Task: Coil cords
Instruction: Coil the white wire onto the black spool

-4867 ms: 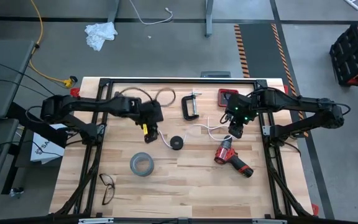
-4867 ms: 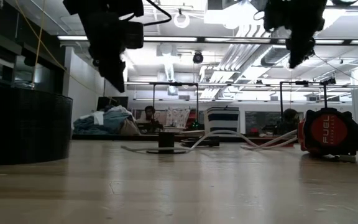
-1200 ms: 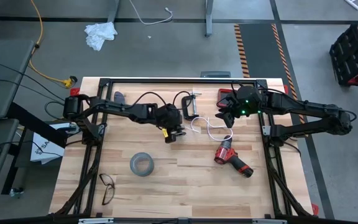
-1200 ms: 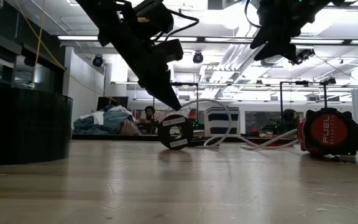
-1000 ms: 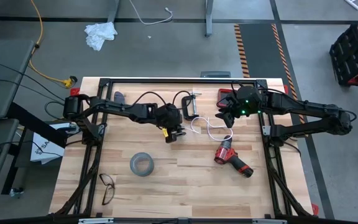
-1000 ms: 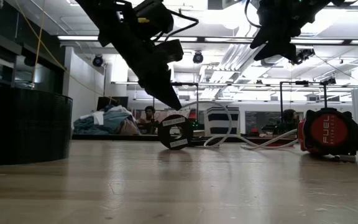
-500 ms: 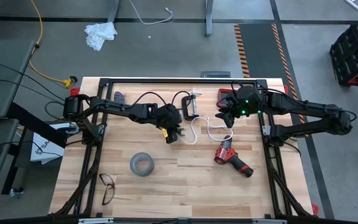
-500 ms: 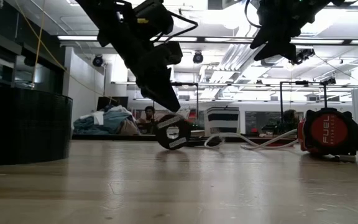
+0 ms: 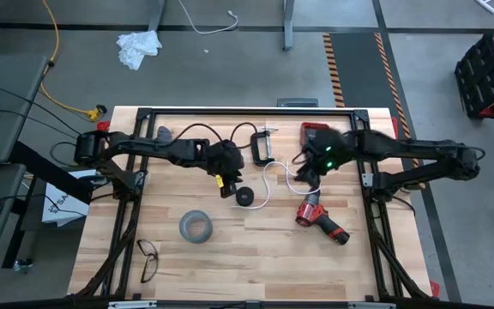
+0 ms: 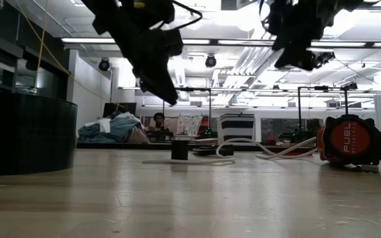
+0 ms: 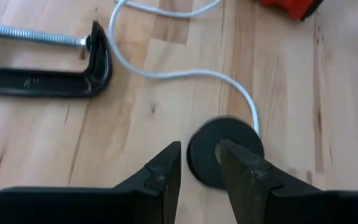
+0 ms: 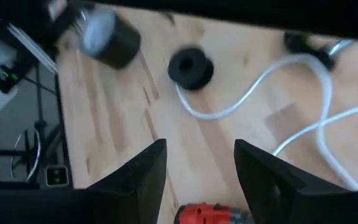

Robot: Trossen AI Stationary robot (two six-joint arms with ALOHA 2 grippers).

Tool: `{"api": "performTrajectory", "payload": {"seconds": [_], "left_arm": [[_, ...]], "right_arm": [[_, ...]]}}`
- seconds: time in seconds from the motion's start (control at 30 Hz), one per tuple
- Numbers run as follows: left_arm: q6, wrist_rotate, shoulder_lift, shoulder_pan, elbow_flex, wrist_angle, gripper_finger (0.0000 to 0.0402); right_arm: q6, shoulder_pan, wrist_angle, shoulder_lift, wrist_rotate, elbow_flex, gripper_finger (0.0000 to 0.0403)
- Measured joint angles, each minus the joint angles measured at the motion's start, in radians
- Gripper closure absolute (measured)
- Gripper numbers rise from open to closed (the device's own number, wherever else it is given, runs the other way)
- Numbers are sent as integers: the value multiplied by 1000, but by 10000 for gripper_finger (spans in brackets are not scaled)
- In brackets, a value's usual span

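With the black disc (image 9: 244, 196) and its white cable (image 9: 267, 184) lying loose on the desk (image 9: 264, 249), nothing is being gripped by the parted left hand (image 9: 226, 185) above, or the open right hand (image 9: 309, 176), so the cable is likely still to be coiled.

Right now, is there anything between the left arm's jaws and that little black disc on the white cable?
Nothing visible. The left gripper hangs open just above the black disc, with only air between. The C-clamp lies off to one side, clear of the path.
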Motion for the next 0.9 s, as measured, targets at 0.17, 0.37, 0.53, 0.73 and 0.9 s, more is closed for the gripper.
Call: {"api": "performTrajectory", "payload": {"seconds": [0.17,0.37,0.53,0.73,0.9], "left_arm": [[-63,60,27,-12,0,9,293],[-215,133,80,21,0,-15,291],[-323,203,107,96,-1,-27,286],[-463,507,219,183,-2,-18,286],[-516,628,278,203,-2,42,286]], "right_arm": [[61,42,48,167,16,0,220],[65,52,121,230,-30,0,220],[66,52,103,195,-29,0,220],[59,52,85,158,-29,0,220],[60,52,75,151,-26,0,220]]}}
